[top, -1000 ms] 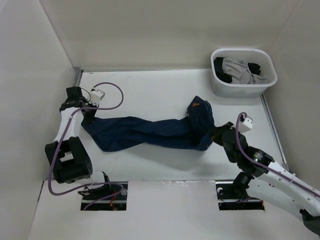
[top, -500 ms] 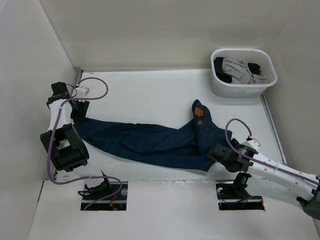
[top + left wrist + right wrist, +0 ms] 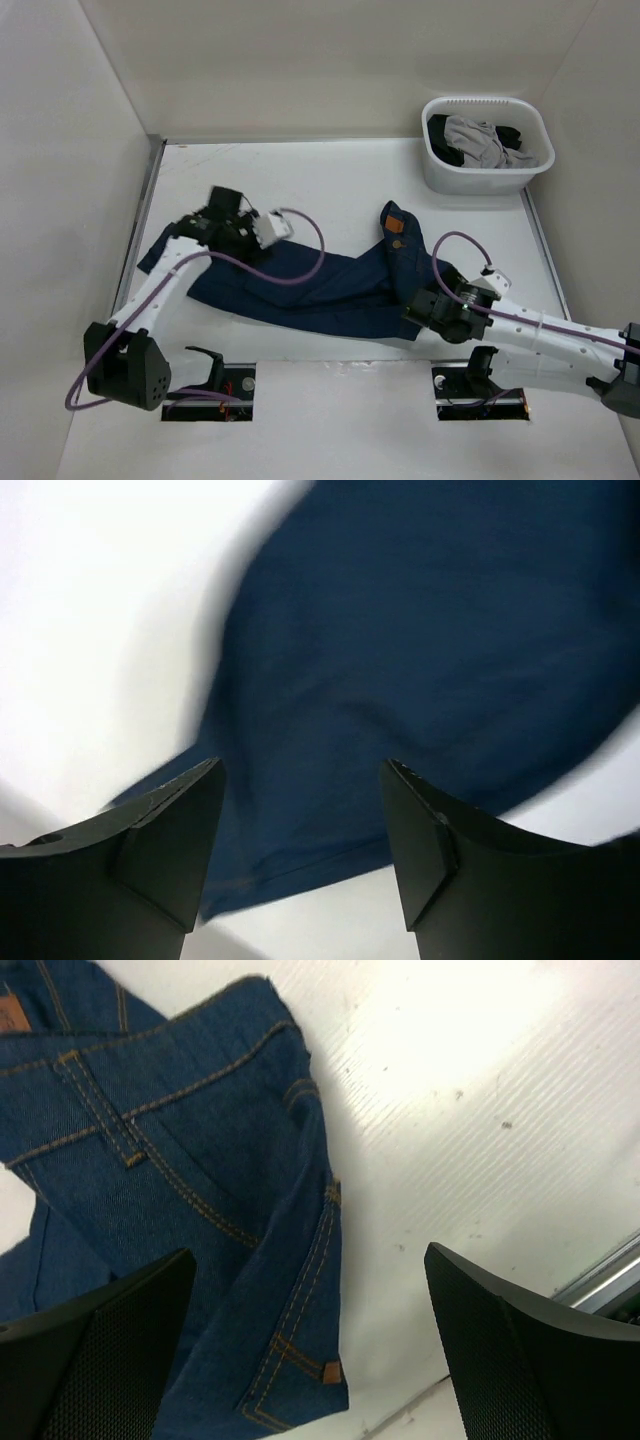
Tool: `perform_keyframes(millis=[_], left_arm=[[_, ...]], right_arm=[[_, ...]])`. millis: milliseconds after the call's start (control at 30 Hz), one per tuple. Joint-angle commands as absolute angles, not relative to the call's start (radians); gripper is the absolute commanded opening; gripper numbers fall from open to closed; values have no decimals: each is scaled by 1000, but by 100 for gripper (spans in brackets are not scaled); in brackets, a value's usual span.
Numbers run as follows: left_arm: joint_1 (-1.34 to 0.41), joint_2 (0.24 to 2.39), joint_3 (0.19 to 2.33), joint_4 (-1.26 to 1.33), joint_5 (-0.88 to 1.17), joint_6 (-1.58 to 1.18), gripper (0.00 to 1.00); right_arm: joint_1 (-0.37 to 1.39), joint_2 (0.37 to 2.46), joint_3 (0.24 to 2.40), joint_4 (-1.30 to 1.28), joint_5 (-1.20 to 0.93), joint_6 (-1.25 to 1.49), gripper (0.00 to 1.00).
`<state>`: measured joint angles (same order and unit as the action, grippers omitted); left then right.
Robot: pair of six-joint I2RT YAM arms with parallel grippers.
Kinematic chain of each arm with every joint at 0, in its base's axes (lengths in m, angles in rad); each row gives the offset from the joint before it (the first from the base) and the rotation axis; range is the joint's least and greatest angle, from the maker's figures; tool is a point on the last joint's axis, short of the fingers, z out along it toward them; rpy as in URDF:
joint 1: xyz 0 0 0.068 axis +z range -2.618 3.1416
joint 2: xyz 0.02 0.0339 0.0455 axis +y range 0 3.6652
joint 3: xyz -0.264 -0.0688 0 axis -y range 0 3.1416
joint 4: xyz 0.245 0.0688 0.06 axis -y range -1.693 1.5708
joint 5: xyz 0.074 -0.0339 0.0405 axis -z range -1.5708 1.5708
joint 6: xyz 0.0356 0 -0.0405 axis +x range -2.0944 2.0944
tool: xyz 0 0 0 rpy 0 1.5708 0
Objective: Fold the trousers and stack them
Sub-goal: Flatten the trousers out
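Observation:
The dark blue denim trousers point(image 3: 330, 290) lie stretched across the table. The legs run left and the waistband with its tan patch point(image 3: 397, 226) lies at the right. My left gripper point(image 3: 238, 236) hovers over the leg part, open, with nothing between its fingers. Its wrist view shows the blurred blue trousers point(image 3: 420, 660) under the left gripper point(image 3: 300, 770). My right gripper point(image 3: 415, 310) stands wide open just above the waist end near the table's front edge. Orange stitching on the trousers point(image 3: 180, 1180) shows below the empty right gripper point(image 3: 308, 1255).
A white basket point(image 3: 470, 180) with a light grey and a black garment point(image 3: 480, 135) stands at the back right corner. White walls close in the table on the left, back and right. The arm bases sit at the near edge.
Both grippers have opened and let go of the trousers, which now lie stretched out but still rumpled. The left arm swung from the far left edge rightward over the legs. The right arm drew toward the front edge.

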<state>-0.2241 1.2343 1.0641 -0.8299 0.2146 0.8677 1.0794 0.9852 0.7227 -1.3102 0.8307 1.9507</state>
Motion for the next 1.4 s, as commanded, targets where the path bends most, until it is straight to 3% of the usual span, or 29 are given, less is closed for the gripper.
perform_keyframes(millis=[0,167,367,500,733,800,867,900,967,1067,1133,1200,1233,1367], left_arm=[[-387,1256,902,-944,203,922,61],[-547,1278,789,-772,144,876,63],[-591,1342,775,-626,68,842,63],[-585,1361,735,-600,37,877,58],[-597,1373,683,-646,52,908,58],[-594,1387,677,-631,51,916,53],[-584,1419,681,-591,34,911,34],[-568,1442,698,-566,8,901,20],[-539,1459,738,-534,-26,879,9],[-472,1445,852,-537,-31,851,3],[-429,1434,937,-564,-29,842,1],[-395,1430,1015,-621,-17,841,1],[-380,1428,1053,-652,-6,838,1],[-328,1422,1175,-770,76,812,7]], right_arm=[[1036,924,703,-1427,931,2147,100],[860,858,643,-1023,928,1711,100],[625,772,488,-487,685,1237,100],[522,771,445,-416,597,1163,100],[505,845,448,-362,575,1121,100],[496,873,446,-324,552,1121,100],[484,916,446,-282,520,1118,99],[473,945,445,-255,500,1112,90],[456,977,439,-217,477,1101,76],[409,983,426,-178,419,1086,46],[372,947,423,-186,396,1074,21],[340,888,419,-210,385,1054,4],[325,858,419,-231,384,1045,0],[286,758,417,-327,383,1034,0]])
